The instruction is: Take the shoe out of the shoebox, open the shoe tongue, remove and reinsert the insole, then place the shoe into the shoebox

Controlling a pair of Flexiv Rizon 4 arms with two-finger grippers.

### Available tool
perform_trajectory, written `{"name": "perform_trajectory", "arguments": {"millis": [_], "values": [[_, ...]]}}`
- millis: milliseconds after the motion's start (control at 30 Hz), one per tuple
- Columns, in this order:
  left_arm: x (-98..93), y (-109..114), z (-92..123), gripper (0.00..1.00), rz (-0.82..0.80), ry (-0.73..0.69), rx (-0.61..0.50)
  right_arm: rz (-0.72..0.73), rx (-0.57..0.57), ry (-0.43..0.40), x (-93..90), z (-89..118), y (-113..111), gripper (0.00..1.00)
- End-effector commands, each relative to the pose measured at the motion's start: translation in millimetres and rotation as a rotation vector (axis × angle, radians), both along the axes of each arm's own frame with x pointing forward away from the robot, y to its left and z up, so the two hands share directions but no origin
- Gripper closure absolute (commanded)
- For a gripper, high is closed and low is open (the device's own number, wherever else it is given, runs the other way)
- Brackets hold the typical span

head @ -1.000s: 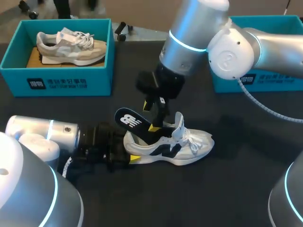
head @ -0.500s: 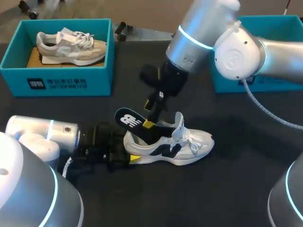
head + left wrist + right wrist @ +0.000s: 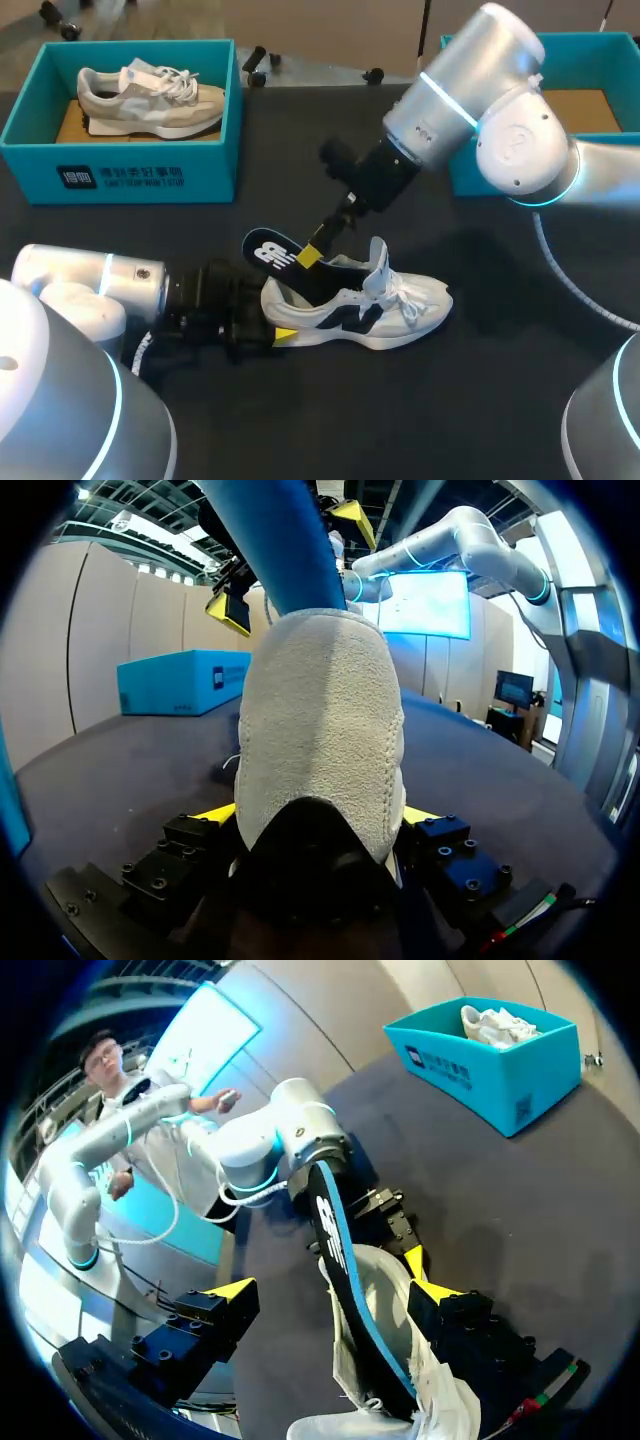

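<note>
A white shoe [image 3: 380,305] with dark side marks lies on the black table, toe to the right. My left gripper [image 3: 268,322] is shut on its heel; in the left wrist view the grey heel [image 3: 320,730] fills the space between the two yellow tips. A dark insole [image 3: 275,252] with a white logo slants up out of the shoe's opening. My right gripper [image 3: 315,250] stands open around that insole [image 3: 330,1230], its fingers wide apart on either side and not pinching it. The tongue [image 3: 378,262] stands upright.
A teal shoebox [image 3: 120,170] at the back left holds a beige shoe [image 3: 150,95]. A second teal shoebox [image 3: 600,50] at the back right is partly hidden behind my right arm. Bare black table lies in front of and to the right of the white shoe.
My right arm has swung to the right and tilted over, its gripper still open by the insole. Insole, shoe and left gripper have stayed put.
</note>
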State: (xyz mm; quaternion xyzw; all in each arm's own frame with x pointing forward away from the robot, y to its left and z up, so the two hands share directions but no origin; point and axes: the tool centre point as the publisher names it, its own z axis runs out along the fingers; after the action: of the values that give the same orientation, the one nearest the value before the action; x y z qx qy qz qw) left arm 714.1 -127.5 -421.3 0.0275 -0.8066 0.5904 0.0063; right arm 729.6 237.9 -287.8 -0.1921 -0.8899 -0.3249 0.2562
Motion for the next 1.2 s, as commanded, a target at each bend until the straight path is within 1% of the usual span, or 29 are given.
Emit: {"name": "perform_trajectory", "arguments": {"millis": [33, 67, 100, 133, 200, 333, 400, 500, 700, 767, 900, 1067, 1133, 1167, 1200], "values": [[0.4, -1.1, -0.1, 1.00, -0.001, 0.001, 0.003, 0.022, 0.002, 0.022, 5.1, -5.3, 6.1, 0.00], [0.4, -1.1, -0.1, 1.00, -0.001, 0.001, 0.003, 0.026, 0.001, 0.025, 5.5, -6.0, 7.3, 0.06], [0.4, -1.1, -0.1, 1.00, -0.001, 0.001, 0.003, 0.029, 0.001, 0.027, 5.6, -6.8, 8.4, 0.18], [0.4, -1.1, -0.1, 1.00, -0.001, 0.001, 0.003, 0.037, 0.000, 0.035, 5.4, -7.4, 9.1, 0.22], [0.4, -1.1, -0.1, 1.00, -0.001, 0.001, 0.003, 0.045, 0.001, 0.038, 5.0, -7.9, 10.5, 0.26], [0.4, -1.1, -0.1, 1.00, -0.001, 0.001, 0.003, 0.081, 0.004, 0.059, 2.7, -7.6, 14.7, 0.44], [0.4, -1.1, -0.1, 1.00, -0.001, 0.001, 0.003, 0.088, 0.013, 0.068, 0.9, -9.7, 16.5, 0.51], [0.4, -1.1, -0.1, 1.00, -0.001, 0.001, 0.003, 0.098, 0.023, 0.074, 0.0, -13.6, 20.1, 0.54], [0.4, -1.1, -0.1, 1.00, -0.001, 0.001, 0.003, 0.111, 0.037, 0.091, -0.4, -22.5, 24.9, 0.54], [0.4, -1.1, -0.1, 1.00, -0.001, 0.001, 0.003, 0.117, 0.042, 0.096, 0.2, -25.5, 26.1, 0.56], [0.4, -1.1, -0.1, 1.00, -0.001, 0.001, 0.003, 0.127, 0.047, 0.101, 0.2, -27.0, 27.7, 0.61], [0.4, -1.1, -0.1, 1.00, -0.001, 0.001, 0.003, 0.127, 0.053, 0.108, -5.6, -27.7, 28.3, 0.62], [0.4, -1.1, -0.1, 1.00, -0.001, 0.001, 0.003, 0.118, 0.055, 0.108, -7.7, -27.6, 26.7, 0.65], [0.4, -1.1, -0.1, 1.00, -0.001, 0.001, 0.003, 0.114, 0.054, 0.107, -8.1, -27.3, 26.2, 0.69], [0.4, -1.1, -0.1, 1.00, -0.001, 0.001, 0.003, 0.113, 0.054, 0.106, -8.1, -27.1, 25.9, 0.69]]}}
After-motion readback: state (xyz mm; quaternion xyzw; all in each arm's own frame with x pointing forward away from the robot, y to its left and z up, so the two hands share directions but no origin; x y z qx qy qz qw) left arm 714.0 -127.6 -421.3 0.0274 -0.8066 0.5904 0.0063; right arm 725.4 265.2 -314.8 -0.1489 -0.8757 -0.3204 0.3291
